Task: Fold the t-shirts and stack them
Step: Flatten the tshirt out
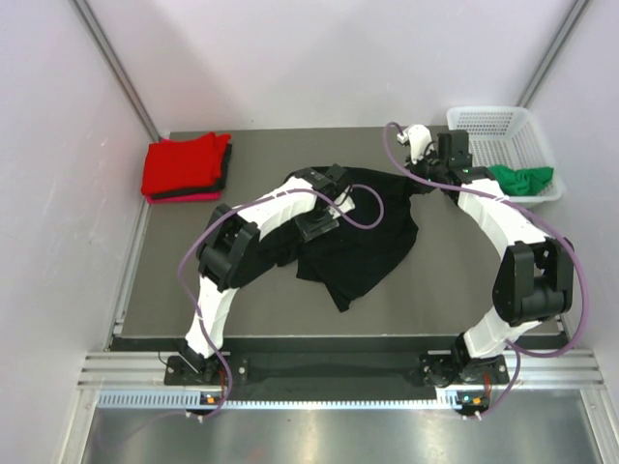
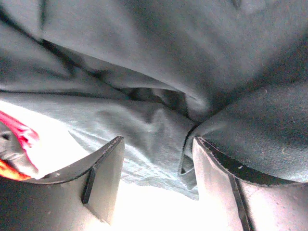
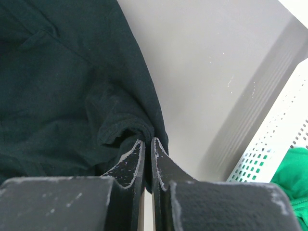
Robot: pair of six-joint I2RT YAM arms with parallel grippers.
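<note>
Right gripper (image 3: 148, 142): jaws closed, pinching an edge fold of the crumpled black soft-cloth t-shirt (image 1: 368, 242). Left gripper (image 2: 156, 163): jaws wide apart, a ridge of the same shirt bunched between them. Shirt lies rumpled at the centre of the dark grey table (image 1: 155, 290). Folded red cloth t-shirt (image 1: 184, 162) atop a pink cloth t-shirt (image 1: 189, 198), 10 o'clock corner. Crumpled green cloth t-shirt (image 1: 522, 179) in a white plastic mesh basket (image 1: 498, 126), 2 o'clock.

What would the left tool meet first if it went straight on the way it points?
The black t-shirt. Its folds fill the left wrist view right ahead of the left tool, with cloth between its open jaws. Depth is unclear, but contact looks near.
</note>
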